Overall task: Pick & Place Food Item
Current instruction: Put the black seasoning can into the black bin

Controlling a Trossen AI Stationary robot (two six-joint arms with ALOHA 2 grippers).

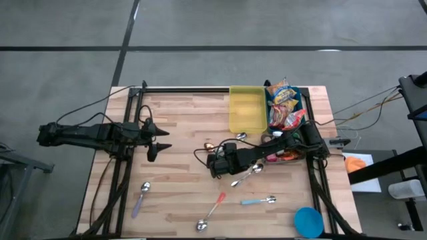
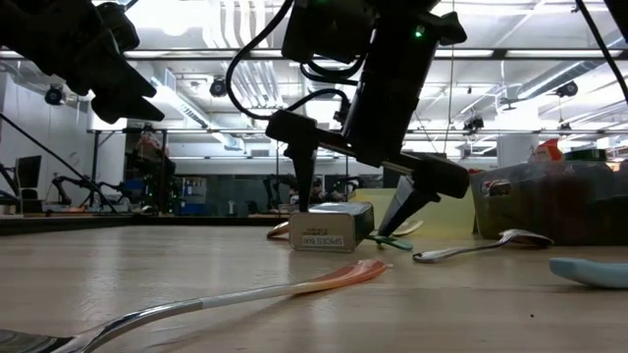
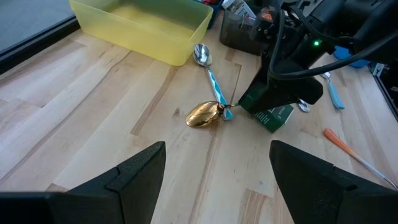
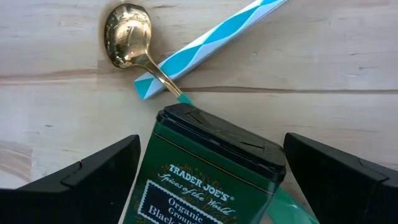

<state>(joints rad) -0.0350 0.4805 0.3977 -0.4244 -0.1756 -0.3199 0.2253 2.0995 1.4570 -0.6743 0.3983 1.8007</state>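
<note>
Down on the wooden table [image 1: 180, 133], near its middle, a green spice tin [image 4: 208, 171] lies flat on its side, its label reading Trader Joe's. The right gripper [image 2: 355, 186] straddles it with both fingers spread wide, one on each side of the tin and neither visibly pressing it, so the claw is released, not grasping. Just beyond the tin's lid end lie two spoons crossing each other: a gold-bowled spoon [image 4: 127, 34] and a spoon with a blue-and-white striped handle [image 3: 211, 74]. Behind them, at the table's far edge, sits a yellow tray [image 1: 246, 110], and beside it a dark bin [image 1: 283, 107] stuffed with snack packets. Several other spoons lie scattered across the near part of the table, among them one with an orange handle [image 1: 218, 203] and one with a light blue handle [image 1: 257, 200]. A blue bowl [image 1: 308, 221] stands at the near right corner. The left gripper [image 1: 160, 143] hovers well apart over the left side of the table, its fingers parted and holding nothing.
</note>
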